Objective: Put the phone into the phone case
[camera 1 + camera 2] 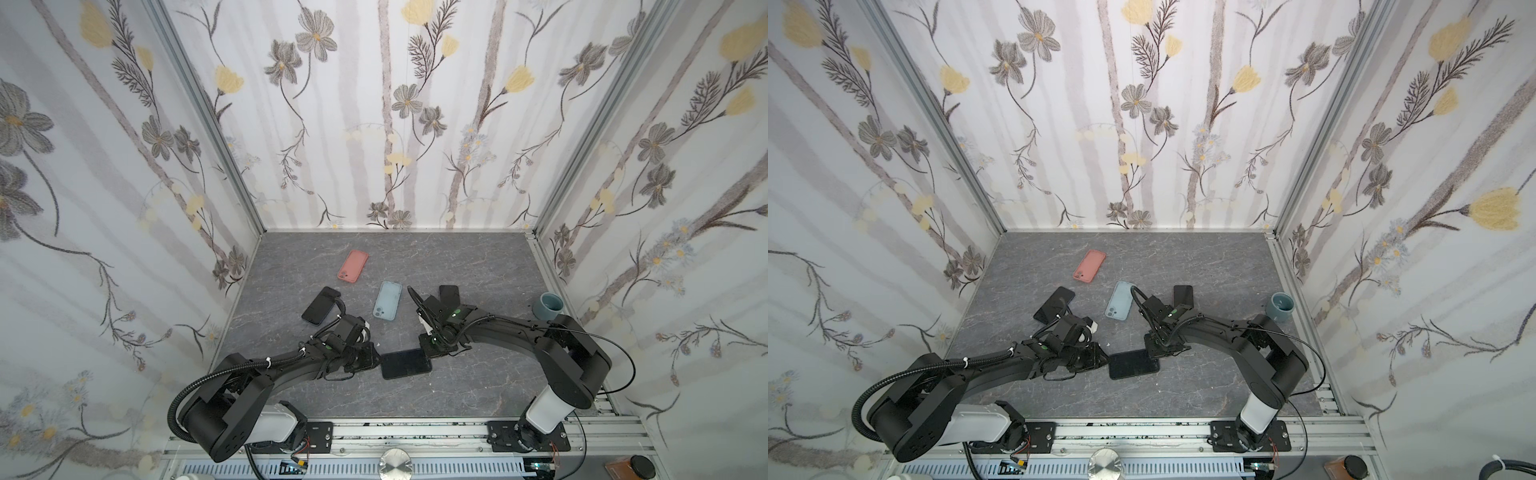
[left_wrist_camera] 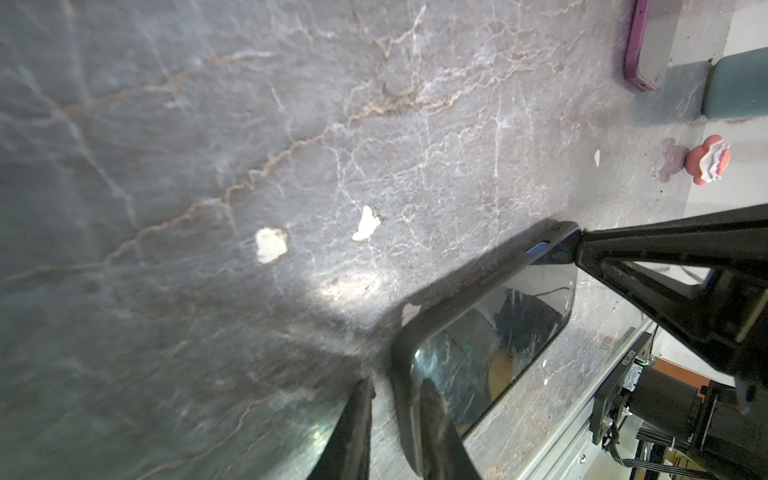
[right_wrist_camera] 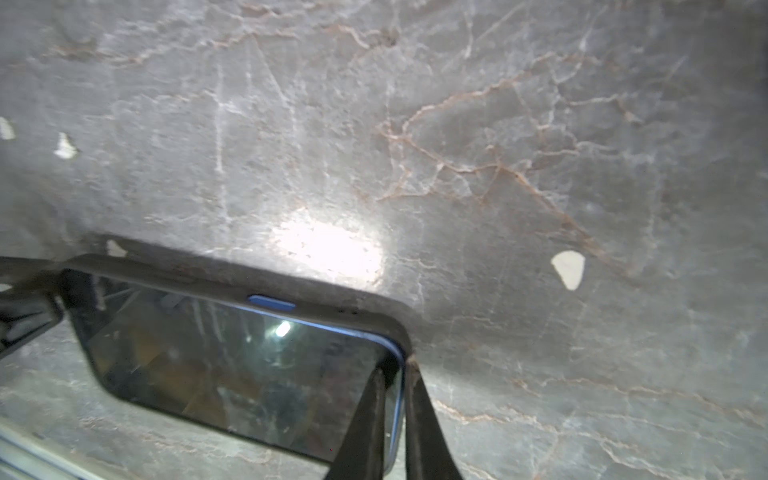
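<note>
Black phone (image 1: pixel 406 364) seated in dark phone case (image 3: pixel 208 282), grey worktop (image 1: pixel 478 266). Right hand (image 3: pixel 395 365) clamped on case corner; left hand (image 2: pixel 395 384) straddles opposite end, grip undeterminable.

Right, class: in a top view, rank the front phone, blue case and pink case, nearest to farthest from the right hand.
1. Front phone, held by the right hand.
2. Blue case, mid-table, behind and left.
3. Pink case, farther back, left.

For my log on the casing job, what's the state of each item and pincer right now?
phone: screen up, in dark case
left pincer: straddles case end, grip unclear
right pincer: shut on case corner
pink case: lying flat, untouched
blue case: lying flat, untouched
spare black phone: lying flat
cup: upright
</note>
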You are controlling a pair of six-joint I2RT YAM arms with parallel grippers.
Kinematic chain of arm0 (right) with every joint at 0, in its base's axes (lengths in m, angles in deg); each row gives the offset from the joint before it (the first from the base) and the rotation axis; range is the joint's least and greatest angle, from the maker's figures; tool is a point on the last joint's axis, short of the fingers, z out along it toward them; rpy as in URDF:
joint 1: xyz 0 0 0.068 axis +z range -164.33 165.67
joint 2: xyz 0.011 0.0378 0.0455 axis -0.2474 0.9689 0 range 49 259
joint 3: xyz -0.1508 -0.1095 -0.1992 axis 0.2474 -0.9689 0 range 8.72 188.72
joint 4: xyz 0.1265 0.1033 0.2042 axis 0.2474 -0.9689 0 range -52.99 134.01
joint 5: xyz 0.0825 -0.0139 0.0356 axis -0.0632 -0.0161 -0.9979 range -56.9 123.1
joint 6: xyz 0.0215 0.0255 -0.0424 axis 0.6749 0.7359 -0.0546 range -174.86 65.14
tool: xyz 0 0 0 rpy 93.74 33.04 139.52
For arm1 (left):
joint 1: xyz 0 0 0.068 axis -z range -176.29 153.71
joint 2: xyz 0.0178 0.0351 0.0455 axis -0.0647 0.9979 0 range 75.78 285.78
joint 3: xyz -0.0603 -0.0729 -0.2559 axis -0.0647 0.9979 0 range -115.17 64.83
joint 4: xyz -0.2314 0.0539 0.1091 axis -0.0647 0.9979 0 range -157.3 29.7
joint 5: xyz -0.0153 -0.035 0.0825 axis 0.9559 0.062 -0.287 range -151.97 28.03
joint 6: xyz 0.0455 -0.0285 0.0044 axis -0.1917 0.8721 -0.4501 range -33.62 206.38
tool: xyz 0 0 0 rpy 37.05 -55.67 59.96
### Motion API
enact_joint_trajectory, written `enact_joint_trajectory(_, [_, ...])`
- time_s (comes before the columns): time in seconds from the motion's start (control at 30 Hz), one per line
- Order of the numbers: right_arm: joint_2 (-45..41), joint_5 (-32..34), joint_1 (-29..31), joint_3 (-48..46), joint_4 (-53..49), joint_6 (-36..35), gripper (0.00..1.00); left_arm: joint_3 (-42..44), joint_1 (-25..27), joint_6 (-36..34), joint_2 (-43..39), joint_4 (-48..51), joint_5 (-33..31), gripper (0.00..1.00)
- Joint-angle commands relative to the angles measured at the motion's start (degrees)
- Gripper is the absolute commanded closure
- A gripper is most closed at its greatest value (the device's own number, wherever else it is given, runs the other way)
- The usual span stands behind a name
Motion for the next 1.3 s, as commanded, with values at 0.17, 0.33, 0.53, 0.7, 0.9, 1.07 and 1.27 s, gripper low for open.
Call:
enact_joint_trajectory(0.17, [1.6,0.7,0.0,-0.7,-2.2,-0.8,0.9,-0.6,-0.1,-0.7,0.8,-0.6,0.5,0.77])
enact_joint_trajectory(0.33, [1.3,2.1,0.1,-0.2,-3.2,-1.0,0.89,-0.6,-0.1,-0.7,0.6,-0.7,0.4,0.77])
enact_joint_trajectory(0.53, [0.4,3.4,0.5,2.5,-4.8,-2.7,0.87,-1.7,-0.1,-0.8,0.5,-0.3,0.3,0.76])
enact_joint_trajectory(0.7, [-5.9,2.2,0.5,4.9,-1.9,-5.1,0.82,-4.0,0.0,-2.7,-3.4,1.7,-1.8,0.76])
enact_joint_trajectory(0.9, [-14.4,1.5,0.5,7.4,2.7,-11.7,0.8,-9.0,-0.3,-9.7,-11.1,6.7,-6.5,0.7])
enact_joint_trajectory(1.07, [-21.7,1.8,0.5,8.5,7.2,-21.6,0.75,-13.5,-0.4,-22.1,-18.2,9.4,-10.7,0.57])
enact_joint_trajectory(1.27, [-28.9,-2.4,0.5,3.8,13.0,-37.8,0.48,-13.7,-0.4,-40.7,-28.7,10.2,-15.3,0.25])
